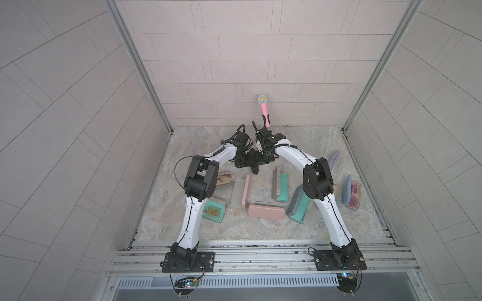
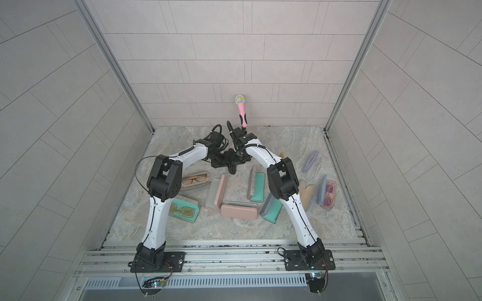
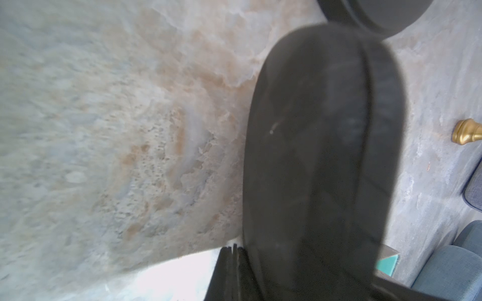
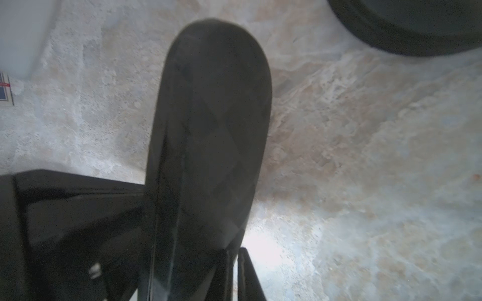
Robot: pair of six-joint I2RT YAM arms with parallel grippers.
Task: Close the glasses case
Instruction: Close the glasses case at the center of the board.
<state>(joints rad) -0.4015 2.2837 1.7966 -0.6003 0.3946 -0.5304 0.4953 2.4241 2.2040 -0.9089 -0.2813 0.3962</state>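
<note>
The black glasses case (image 1: 254, 166) stands on its edge on the stone table at the back middle, between both wrists. In the left wrist view the case (image 3: 320, 156) fills the middle as a dark oval with a thin seam down it, halves together. My left gripper (image 3: 234, 256) is shut, its fingertips pressed together right beside the case's side. In the right wrist view the case (image 4: 211, 125) rises in front of my right gripper (image 4: 234, 260), which is shut with only a sliver between its fingers and nothing in them.
A pink microphone (image 1: 264, 110) leans on the back wall. Several open cases lie nearer the front: a tan one with glasses (image 1: 225, 178), a teal one (image 1: 214, 211), a pink one (image 1: 265, 212), a blue-grey one (image 1: 352, 194). A small gold piece (image 3: 467, 133) lies nearby.
</note>
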